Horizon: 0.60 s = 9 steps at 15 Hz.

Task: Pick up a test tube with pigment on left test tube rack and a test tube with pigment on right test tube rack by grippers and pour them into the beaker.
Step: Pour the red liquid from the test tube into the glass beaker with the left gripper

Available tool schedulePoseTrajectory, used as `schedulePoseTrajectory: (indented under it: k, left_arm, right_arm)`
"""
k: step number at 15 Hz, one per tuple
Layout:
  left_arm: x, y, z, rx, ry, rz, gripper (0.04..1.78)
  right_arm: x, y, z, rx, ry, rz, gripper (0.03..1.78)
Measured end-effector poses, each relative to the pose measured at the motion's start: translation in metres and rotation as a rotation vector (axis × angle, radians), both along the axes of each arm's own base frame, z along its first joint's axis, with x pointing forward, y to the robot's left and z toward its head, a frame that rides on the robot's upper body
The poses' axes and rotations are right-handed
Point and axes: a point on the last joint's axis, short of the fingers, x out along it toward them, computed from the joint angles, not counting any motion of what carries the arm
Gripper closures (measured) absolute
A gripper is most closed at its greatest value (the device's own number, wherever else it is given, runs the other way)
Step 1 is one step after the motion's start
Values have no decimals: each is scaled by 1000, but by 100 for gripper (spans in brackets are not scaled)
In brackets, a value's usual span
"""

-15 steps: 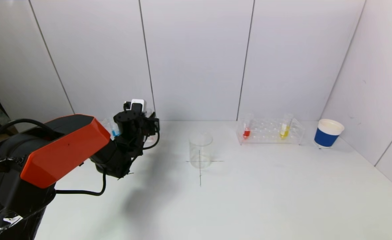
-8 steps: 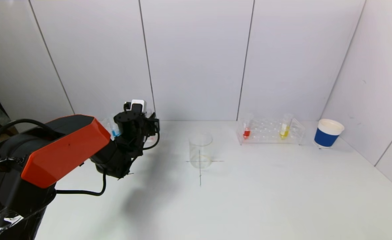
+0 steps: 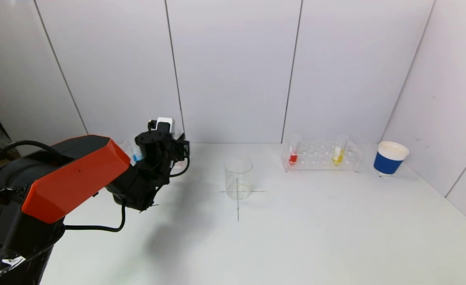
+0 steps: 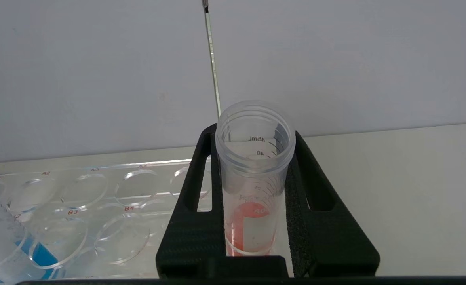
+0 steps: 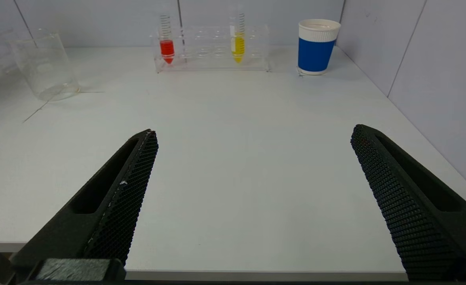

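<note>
My left gripper [image 4: 254,134] is shut on a clear test tube with red pigment [image 4: 252,221] and holds it upright at the end of the left rack [image 4: 78,186]. The tube's bottom is hidden, so I cannot tell whether it still sits in the rack. In the head view this gripper [image 3: 176,147] is at the table's back left. A tube with blue pigment [image 3: 136,155] stands in the same rack. The empty glass beaker [image 3: 238,178] stands mid-table. The right rack [image 3: 320,164] holds a red tube [image 3: 293,155] and a yellow tube [image 3: 338,153]. My right gripper [image 5: 254,134] is open and empty over the table's near edge.
A blue and white paper cup [image 3: 390,158] stands right of the right rack, close to the side wall. A wall runs right behind both racks. A thin black cross is drawn on the table under the beaker.
My left arm has barely moved with the red tube still gripped. Nothing else has moved.
</note>
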Motion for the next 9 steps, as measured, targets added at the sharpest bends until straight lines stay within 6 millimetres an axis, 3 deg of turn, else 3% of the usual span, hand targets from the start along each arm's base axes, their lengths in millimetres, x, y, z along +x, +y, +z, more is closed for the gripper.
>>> schedulePoseTrajectory:
  k: [9]
  left_arm:
    - [-11, 11, 56, 4, -1, 12, 137]
  right_arm:
    - [0, 0, 0, 0, 0, 0, 4]
